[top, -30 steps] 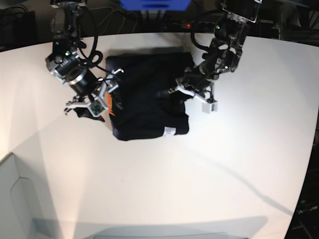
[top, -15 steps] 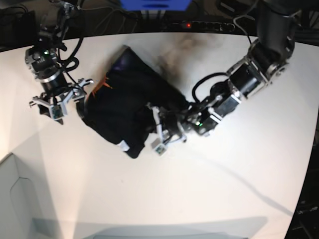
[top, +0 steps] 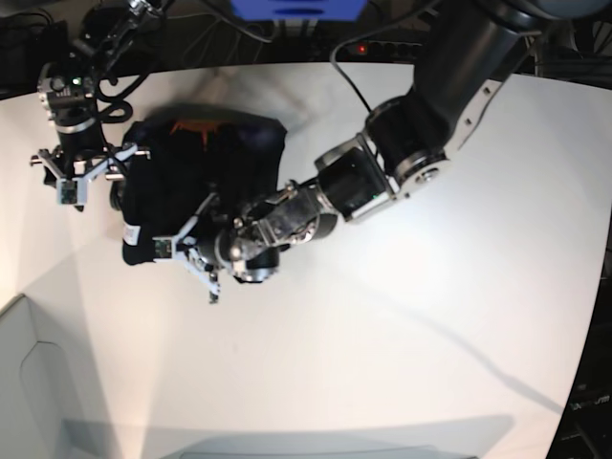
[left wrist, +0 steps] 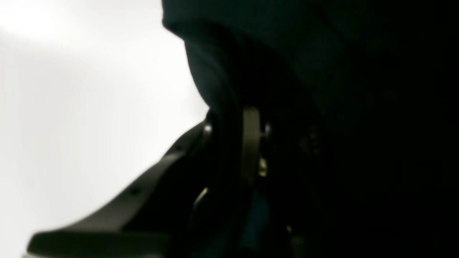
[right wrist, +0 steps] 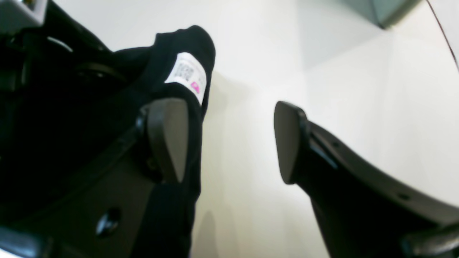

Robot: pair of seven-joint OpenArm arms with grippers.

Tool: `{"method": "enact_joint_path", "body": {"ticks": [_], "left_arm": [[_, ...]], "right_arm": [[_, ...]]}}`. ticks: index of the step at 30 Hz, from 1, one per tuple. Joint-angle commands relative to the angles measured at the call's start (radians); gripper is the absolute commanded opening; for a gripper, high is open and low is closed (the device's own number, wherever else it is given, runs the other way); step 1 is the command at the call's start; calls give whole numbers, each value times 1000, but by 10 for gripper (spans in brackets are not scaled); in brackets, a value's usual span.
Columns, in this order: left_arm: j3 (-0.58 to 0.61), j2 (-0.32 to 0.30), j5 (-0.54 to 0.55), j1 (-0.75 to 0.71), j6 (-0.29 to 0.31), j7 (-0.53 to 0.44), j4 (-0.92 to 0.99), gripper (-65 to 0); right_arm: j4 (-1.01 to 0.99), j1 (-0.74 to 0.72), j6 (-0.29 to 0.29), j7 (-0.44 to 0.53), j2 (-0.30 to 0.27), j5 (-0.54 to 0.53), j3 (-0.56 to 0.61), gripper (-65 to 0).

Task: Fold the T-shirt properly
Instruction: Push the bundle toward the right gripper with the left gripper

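The black T-shirt (top: pixel 191 182) lies as a folded bundle at the table's back left, with its orange label (top: pixel 191 127) at the far edge and a white tag (top: pixel 131 232) at the near left corner. My left gripper (top: pixel 188 260) reaches in low from the right at the bundle's near edge. In the left wrist view, dark T-shirt cloth (left wrist: pixel 322 53) covers its jaws, which are shut on the fabric. My right gripper (right wrist: pixel 229 143) stands open at the bundle's left side (top: pixel 76 177). One of its fingers (right wrist: pixel 168 139) hovers above the cloth's edge near the tag (right wrist: pixel 186 75).
The white table (top: pixel 402 325) extends to the right and front. A pale bin (top: pixel 24 382) sits at the front left corner, and its grey corner (right wrist: pixel 380 10) shows in the right wrist view. Cables and a blue object (top: pixel 296 8) lie beyond the back edge.
The left arm swept far left across the table, dragging and turning the T-shirt toward the back left. The right gripper drew back left and stayed open.
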State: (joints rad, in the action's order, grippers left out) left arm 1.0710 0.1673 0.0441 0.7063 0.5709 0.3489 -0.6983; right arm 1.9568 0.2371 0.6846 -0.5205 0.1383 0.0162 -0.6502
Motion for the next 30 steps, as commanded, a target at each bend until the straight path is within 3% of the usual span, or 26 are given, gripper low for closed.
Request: {"method": "enact_joint_path", "body": {"ticks": [1,8,15,17,22,30], "left_arm": [[5,-10,-42,25,22,59,29,-643],[-1,-10,-45,48,13,65,42,-535],[-1,-10,-45,94,13,68,2,-292],[-1,-22,-45,98,13,77,-53,-248],[-133,-94,-45,114,13,175,-278,-246],[-420,-274,-45,-33,13,350,-751,-246]], "right_arm": [[20,-5,14,24,2,-19,2,-270],[20,-5,14,24,4,-17,2,-270],[20,-12,14,29,4,-17,8,-270],[20,-14,14,30,2,-17,7,-270],[59,-15,14,30,-1,-20,13,-295],[74,17,14,30,14,-22,50,-497]]}}
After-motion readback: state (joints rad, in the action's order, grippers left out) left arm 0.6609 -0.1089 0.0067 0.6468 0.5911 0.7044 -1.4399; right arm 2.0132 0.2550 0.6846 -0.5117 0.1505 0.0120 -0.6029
